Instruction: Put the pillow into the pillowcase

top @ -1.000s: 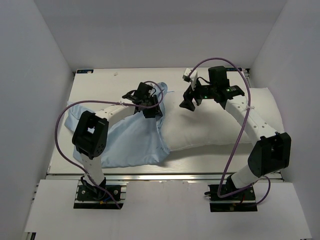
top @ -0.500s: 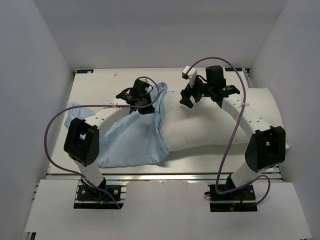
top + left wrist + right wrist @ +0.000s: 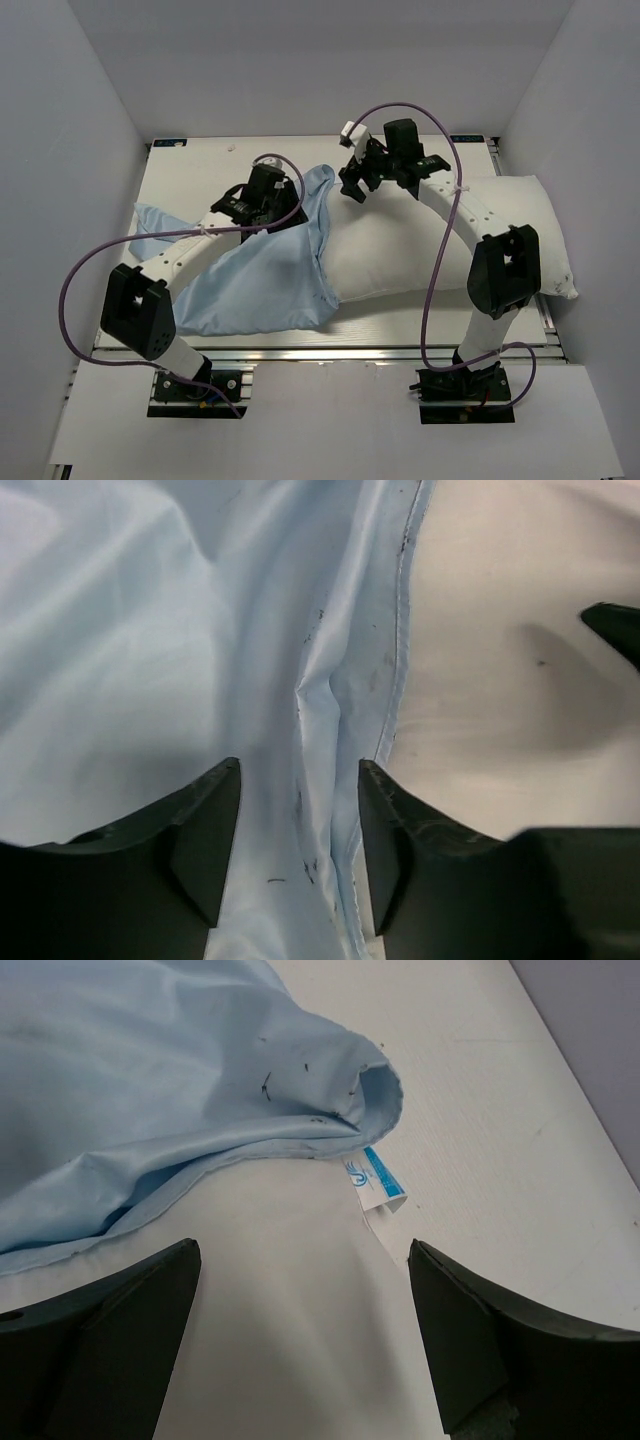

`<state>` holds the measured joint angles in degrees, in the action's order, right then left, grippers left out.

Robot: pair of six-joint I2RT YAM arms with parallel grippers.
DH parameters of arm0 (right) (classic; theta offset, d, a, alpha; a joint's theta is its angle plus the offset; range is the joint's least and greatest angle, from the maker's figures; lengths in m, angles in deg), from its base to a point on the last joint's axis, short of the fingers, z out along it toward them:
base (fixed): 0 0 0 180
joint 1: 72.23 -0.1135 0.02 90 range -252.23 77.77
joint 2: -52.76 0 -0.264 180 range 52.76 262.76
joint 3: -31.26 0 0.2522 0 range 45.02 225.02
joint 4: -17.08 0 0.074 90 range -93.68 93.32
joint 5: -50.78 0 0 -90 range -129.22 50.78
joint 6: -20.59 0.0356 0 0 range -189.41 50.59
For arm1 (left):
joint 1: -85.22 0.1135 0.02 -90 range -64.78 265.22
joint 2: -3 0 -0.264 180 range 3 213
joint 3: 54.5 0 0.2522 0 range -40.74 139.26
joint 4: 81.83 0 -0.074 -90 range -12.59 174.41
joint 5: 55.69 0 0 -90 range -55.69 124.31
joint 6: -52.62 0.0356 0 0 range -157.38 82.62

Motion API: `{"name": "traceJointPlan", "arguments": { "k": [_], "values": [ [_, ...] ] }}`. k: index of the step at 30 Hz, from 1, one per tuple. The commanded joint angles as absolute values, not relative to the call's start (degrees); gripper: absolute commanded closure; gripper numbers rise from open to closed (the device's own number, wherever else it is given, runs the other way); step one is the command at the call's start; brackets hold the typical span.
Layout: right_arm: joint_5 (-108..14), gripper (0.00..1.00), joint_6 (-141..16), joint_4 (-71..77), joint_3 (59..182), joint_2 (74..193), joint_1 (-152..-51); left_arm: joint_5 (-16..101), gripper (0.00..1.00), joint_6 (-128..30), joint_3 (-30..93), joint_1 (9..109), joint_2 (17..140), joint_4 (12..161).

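Observation:
The cream pillow (image 3: 440, 240) lies across the right half of the table. The light-blue pillowcase (image 3: 250, 280) lies on the left, and its right edge overlaps the pillow's left end. My left gripper (image 3: 274, 198) is partly open above a fold of the pillowcase hem (image 3: 330, 710), with the pillow (image 3: 500, 680) just to the right of it. My right gripper (image 3: 352, 188) is open and empty. It hovers over the pillow's far left corner (image 3: 280, 1340), beside the pillowcase's raised edge (image 3: 150, 1090) and a small white label with blue print (image 3: 375, 1182).
The white table (image 3: 200, 160) sits inside a white-walled enclosure. Its far edge is close behind both grippers. Purple cables loop over both arms. The pillow's right corner (image 3: 570, 292) reaches past the table's right edge.
My left gripper has moved away from the near edge, rising empty and leaving the pillowcase edge where it was. My right gripper has moved left and toward the far edge.

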<state>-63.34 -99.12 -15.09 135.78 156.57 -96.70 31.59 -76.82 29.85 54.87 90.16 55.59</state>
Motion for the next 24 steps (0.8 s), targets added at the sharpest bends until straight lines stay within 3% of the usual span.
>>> {"name": "traceJointPlan", "arguments": {
  "k": [1, 8, 14, 15, 19, 24],
  "values": [
    [-62.95, 0.11, -98.15, -15.75, 138.89, 155.51, -96.49, 34.22, 0.39, -76.23, 30.01, 54.64, 92.38, 59.26],
    [-62.6, 0.11, -98.24, -15.14, 135.99, 153.05, -96.49, 37.3, 0.38, -73.51, 36.15, 54.64, 101.87, 59.89],
    [-62.42, 0.1, -98.5, -15.13, 135.02, 152.17, -96.49, 36.69, 0.46, -71.75, 39.24, 54.64, 107.32, 59.45],
    [-62.34, 0.11, -98.59, -15.05, 135.02, 152.17, -96.49, 36.6, 0.49, -71.66, 39.85, 54.64, 107.85, 59.27],
    [-61.02, 0.1, -99.29, -15.05, 135.63, 153.56, -96.49, 36.6, 0.79, -71.66, 40.38, 54.64, 108.82, 59.0],
    [-59.26, 0.11, -100.78, -18.29, 143.51, 159.19, -96.49, 35.11, 0.98, -71.66, 37.93, 54.64, 104.36, 58.92]
  ]
}}
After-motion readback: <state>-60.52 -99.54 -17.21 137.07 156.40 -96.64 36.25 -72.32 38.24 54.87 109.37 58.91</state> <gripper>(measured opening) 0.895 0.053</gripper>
